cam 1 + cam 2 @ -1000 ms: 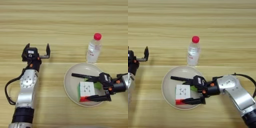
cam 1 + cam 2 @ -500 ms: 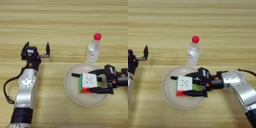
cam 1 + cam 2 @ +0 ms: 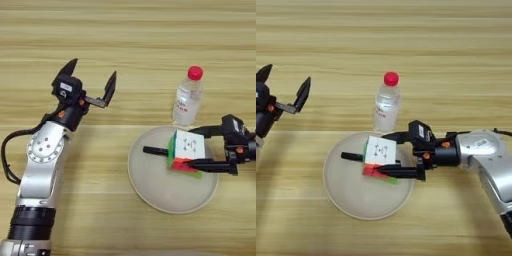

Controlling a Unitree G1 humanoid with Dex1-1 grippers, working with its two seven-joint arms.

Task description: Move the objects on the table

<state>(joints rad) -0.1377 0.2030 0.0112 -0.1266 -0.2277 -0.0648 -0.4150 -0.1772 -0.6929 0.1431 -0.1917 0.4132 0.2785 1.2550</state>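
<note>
You lifted cube [image 3: 379,155] off plate [image 3: 351,200], right fingers [image 3: 401,173] pinching it, shifted toward right rim; left gripper [image 3: 90,82] moving, fingers spread; bottle [image 3: 386,102] untouched.

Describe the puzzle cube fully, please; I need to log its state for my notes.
The puzzle cube is a 3x3 cube, plastic by its look. Its white face points up toward the camera, with a green edge on its left and red and green showing along its lower side. It sits tilted over the round off-white plate, clamped between the two black fingers of the right gripper, which reaches in from the right. A black pen pokes out from beside its left edge. The clear bottle stands just behind.
</note>
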